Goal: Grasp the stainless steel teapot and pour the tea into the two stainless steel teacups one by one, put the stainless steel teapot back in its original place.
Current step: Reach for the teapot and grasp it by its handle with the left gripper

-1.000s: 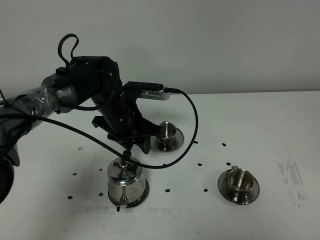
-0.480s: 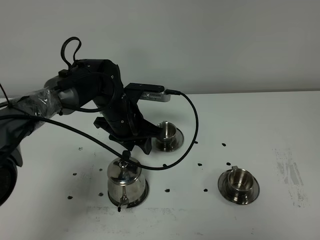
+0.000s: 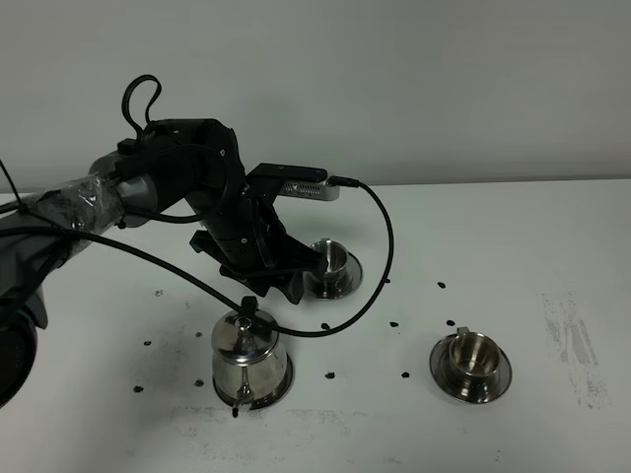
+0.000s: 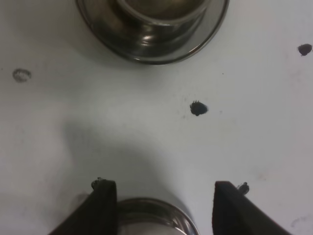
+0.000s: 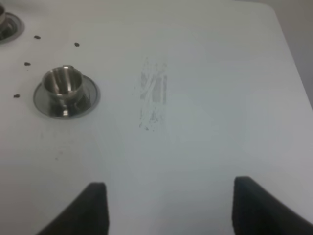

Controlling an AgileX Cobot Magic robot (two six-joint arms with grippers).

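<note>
Steel teapot (image 3: pixel 246 355) | left claw (image 4: pixel 164 184) spread just above it | right claw (image 5: pixel 169 183) spread, empty | teacup (image 3: pixel 331 258) beyond, black specks (image 4: pixel 198 108) around

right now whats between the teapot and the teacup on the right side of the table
On the white table, only two small dark specks lie between the stainless steel teapot and that teacup; the exterior high view shows it.

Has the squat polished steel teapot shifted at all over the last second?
No. The polished steel teapot sits at the same distance from the small steel teacup on its right and the dark speck between them.
</note>
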